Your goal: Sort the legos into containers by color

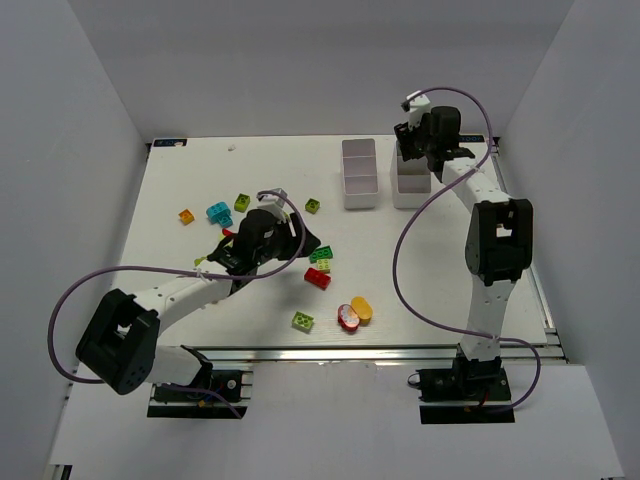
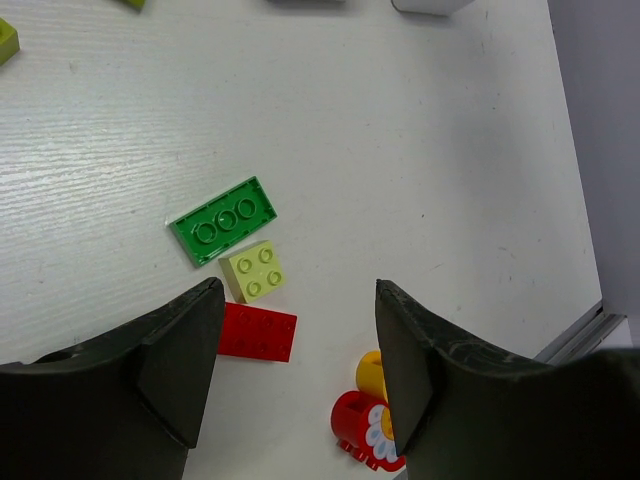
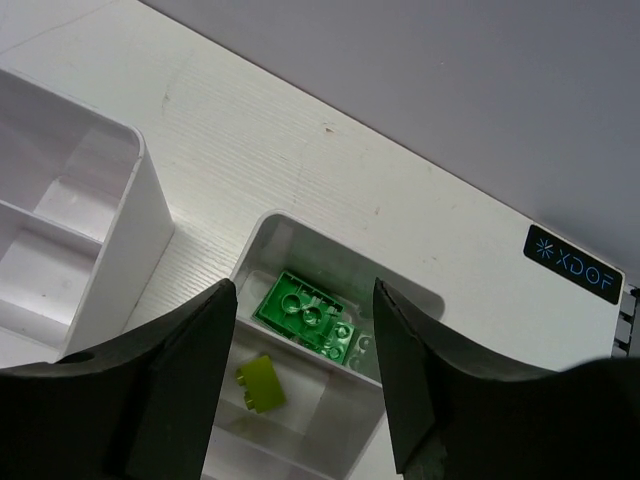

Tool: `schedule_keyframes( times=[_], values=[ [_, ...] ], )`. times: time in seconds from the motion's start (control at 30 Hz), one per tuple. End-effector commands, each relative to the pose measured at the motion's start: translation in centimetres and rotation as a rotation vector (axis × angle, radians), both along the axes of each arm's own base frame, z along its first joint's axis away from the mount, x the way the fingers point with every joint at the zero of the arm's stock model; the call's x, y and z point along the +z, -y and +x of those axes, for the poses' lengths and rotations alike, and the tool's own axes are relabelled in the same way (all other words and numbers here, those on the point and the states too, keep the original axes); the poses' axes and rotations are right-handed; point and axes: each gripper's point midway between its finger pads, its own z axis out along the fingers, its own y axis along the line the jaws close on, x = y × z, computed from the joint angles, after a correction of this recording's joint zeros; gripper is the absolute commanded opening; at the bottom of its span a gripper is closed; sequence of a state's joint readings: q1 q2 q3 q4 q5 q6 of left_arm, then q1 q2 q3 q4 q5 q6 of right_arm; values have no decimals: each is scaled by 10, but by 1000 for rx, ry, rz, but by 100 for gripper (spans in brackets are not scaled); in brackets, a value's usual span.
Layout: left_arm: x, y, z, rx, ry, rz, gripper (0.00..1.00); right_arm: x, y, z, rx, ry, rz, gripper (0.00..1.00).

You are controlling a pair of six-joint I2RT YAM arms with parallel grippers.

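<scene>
Look first at the left gripper (image 2: pixel 297 365). Hangs well above the white table (image 2: pixel 420 150) with jaws part way open and nothing held between them. Sits right over the loose legos, much nearer to them than the other arm.

Find the red brick (image 2: pixel 258 332) just beside one dark finger (image 2: pixel 180 360) in the wrist view, with its end right at the finger's edge. Shows inside the gap, to one side, on the table below. Runs long-ways across the picture, about the same way as the line from finger to finger. Likely calls for a small slide over to it, and maybe a turn of the wrist, to pinch across the short width.

Just past it, see a small lime brick (image 2: pixel 253 271), square with four bumps, just beside a flat dark green plate (image 2: pixel 223 221) with three rings on top. Near the other finger, spot a round red piece (image 2: pixel 368 430) with a white flower, just beside a yellow piece (image 2: pixel 371 372). All hard, smooth, shiny plastic.

Far at the back, find the right gripper (image 3: pixel 300 385) over a white bin (image 3: pixel 350 255). Jaws wide apart, holding nothing. Down inside, see a green brick (image 3: pixel 300 310) lying tilted in the end square and a lime piece (image 3: pixel 260 383) close by; cannot tell if in the same square. Beside that, see the other bin (image 3: pixel 70 230), thin white walls, a little apart.
</scene>
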State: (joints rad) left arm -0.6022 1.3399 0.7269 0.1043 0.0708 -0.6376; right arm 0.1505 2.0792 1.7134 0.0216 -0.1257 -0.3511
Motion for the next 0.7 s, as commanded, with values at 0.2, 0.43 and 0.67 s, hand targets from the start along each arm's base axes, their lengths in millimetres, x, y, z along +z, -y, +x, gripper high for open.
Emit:
schedule_keyframes(
  times=[0.2,0.43,0.67],
  values=[
    [4,-9,9,97,-106,33,65,73,-17,-59,358,27,47,73],
    [-49,-3,3,-108,-238,321,64,65,-50,-189,811,6,82,82],
    [-50,25,29,-451,-65,491,81,60,-57,-268,954,7,115,89]
  ],
)
